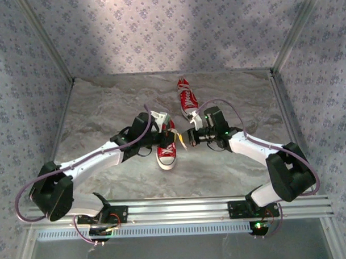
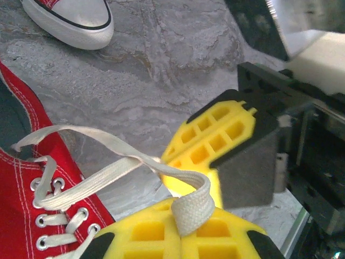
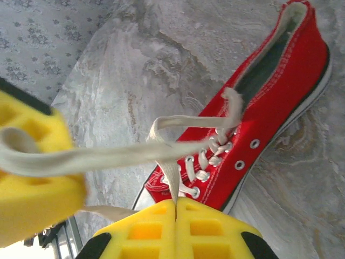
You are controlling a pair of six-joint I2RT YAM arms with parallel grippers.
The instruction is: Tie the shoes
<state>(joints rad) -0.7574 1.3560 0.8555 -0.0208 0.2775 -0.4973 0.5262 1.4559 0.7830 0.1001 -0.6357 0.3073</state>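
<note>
top view: light from above, brightest on the back wall (image 1: pixel 158 27). table (image 1: pixel 104 103) evenly lit, soft shadows under my arms, image a little grainy. left wrist: my left pads (image 2: pixel 140 237) too near the lens, soft, glowing yellow; toe cap (image 2: pixel 81 21) close to clipping. right wrist: lace (image 3: pixel 108 154) smeared across frame, my left pads blurred, table behind washed pale.

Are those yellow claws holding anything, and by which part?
Yes, laces of the near shoe: the left gripper pinches one lace, the right gripper the other lace.
</note>
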